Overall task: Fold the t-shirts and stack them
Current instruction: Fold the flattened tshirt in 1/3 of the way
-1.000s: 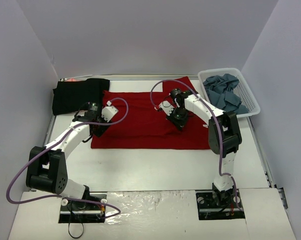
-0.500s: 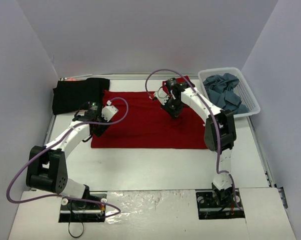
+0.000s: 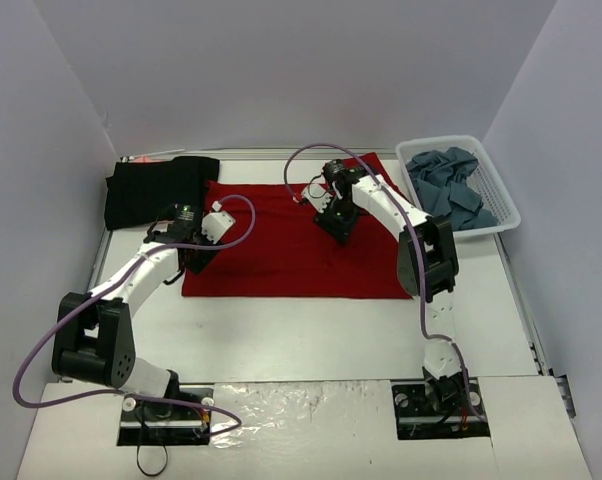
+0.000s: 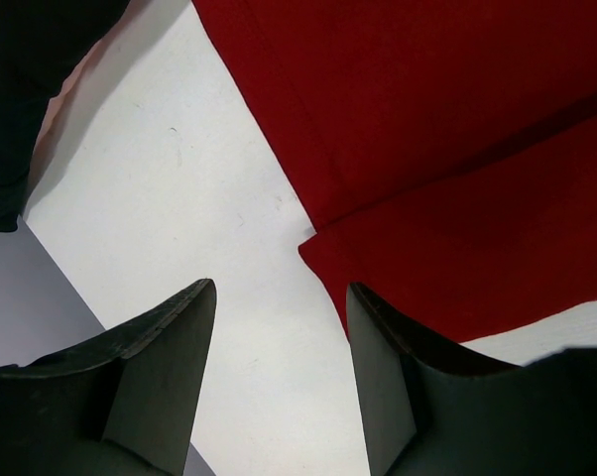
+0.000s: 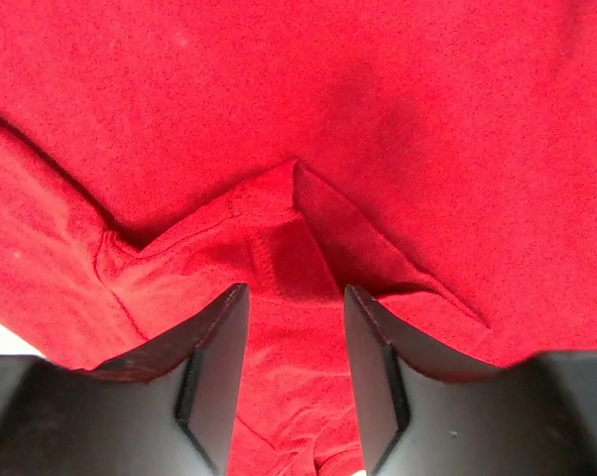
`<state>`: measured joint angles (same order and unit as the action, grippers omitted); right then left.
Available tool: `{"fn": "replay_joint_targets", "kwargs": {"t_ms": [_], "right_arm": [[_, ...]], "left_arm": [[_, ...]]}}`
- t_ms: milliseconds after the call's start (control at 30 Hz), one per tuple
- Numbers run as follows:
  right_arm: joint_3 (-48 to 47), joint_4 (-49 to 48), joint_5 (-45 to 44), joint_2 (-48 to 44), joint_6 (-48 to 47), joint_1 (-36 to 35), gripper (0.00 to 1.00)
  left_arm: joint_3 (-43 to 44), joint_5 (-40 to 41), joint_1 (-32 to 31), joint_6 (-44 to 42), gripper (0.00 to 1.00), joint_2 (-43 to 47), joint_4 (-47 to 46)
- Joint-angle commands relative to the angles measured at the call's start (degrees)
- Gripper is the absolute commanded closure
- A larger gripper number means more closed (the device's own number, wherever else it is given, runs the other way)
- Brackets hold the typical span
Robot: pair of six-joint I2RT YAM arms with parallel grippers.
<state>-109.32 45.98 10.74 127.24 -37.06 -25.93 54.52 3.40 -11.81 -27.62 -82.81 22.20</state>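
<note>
Jaws apart over the dark red t-shirt (image 3: 281, 260)
The right gripper (image 5: 294, 297), parted and holding nothing, hovers above a folded point of cloth at upper centre; the left gripper (image 4: 279, 293), equally empty, hangs over bare table (image 4: 179, 198) beside the shirt's left edge.

Red t-shirt (image 3: 281, 262) lies flat, black t-shirt (image 3: 151, 195) beside it, blue-grey t-shirts (image 3: 446, 185) heaped right.

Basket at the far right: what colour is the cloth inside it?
Slate blue-grey cloth in the white basket, best seen in the top view.
</note>
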Motion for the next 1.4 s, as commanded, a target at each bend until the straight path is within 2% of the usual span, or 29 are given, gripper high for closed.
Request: {"fn": "replay_joint_targets", "kwargs": {"t_ms": [0,200,433,600,767,1133,1367], "right_arm": [[-1.34,0.26,-0.37,-3.21,0.67,-0.26,0.60],[4.45,-0.19,-1.51,-11.46,1.37,0.01,0.58],[25.78,-1.67,-3.62,-26.06,3.57,1.41,0.57],[36.27,-2.56,-4.59,-37.30,4.63,4.30,0.55],[44.35,-2.56,-5.38,-44.61,4.71,6.95,0.54],[54.38,-2.21,-7.75,-48.14,4.89,8.88,0.52],[54.21,-2.47,-9.16,-47.17,4.71,10.55,0.52]], "left_arm": [[-0.03,-0.06,0.48,0.55,0.46,1.07,0.48],[0.15,-1.02,0.48,-0.24,0.45,1.94,1.71],[-2.93,-3.40,0.48,-5.25,0.43,5.37,5.14],[-5.39,-7.35,0.39,-8.41,0.43,8.09,8.65],[-8.46,-6.30,0.39,-9.82,0.42,7.66,7.60],[-11.54,-4.37,0.48,-9.91,0.42,2.39,3.03],[-12.42,-2.43,0.48,-9.56,0.39,0.63,-0.57]]}}
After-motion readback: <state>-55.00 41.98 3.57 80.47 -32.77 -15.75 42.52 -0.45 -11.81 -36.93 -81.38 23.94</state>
